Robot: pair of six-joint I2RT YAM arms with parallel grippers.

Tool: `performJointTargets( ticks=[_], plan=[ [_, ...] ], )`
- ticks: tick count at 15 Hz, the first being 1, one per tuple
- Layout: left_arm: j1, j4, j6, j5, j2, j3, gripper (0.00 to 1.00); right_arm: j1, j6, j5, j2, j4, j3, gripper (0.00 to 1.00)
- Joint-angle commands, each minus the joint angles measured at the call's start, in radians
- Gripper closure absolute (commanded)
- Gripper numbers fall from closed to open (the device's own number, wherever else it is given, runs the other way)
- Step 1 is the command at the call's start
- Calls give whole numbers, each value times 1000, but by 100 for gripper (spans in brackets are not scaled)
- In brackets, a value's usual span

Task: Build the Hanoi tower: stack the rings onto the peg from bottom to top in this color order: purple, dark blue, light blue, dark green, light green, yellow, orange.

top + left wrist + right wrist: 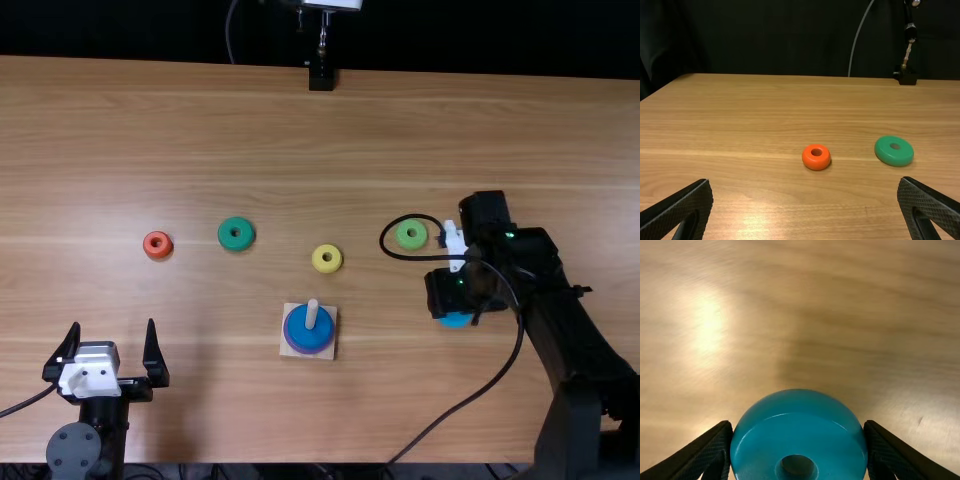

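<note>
The right gripper (457, 312), right of the peg, is shut on the light blue ring (456, 320). In the right wrist view the ring (800, 440) sits between the fingertips of the gripper (799, 426). A dark blue ring (309, 332) lies around the wooden peg (312, 314), over a purple ring (291, 343) on the square base (320, 356). Dark green (236, 234), light green (411, 235), yellow (327, 259) and orange (157, 245) rings lie apart on the table. At the lower left the left gripper (113, 325) stands open; in its wrist view the gripper (806, 182) faces the orange ring (816, 157) and dark green ring (894, 151).
A black cable (478, 382) from the right arm loops over the table near the light green ring. At the far edge of the table (200, 90) stands a black mount (321, 78) with a metal rod.
</note>
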Motion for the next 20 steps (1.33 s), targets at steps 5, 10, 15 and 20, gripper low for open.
performJointTargets(
  ticks=[5,10,15,20],
  plan=[
    [3,-14,11,-3,-17,-50,0,178,8,-2,-78,-200,214,100],
    [3,-14,11,-3,-17,-50,0,322,12,-2,-81,-281,402,100],
    [3,-14,11,-3,-17,-50,0,428,39,-18,-80,-393,524,100],
    [3,-16,11,-3,-17,-50,0,495,95,-18,-77,-397,582,100]
  ],
)
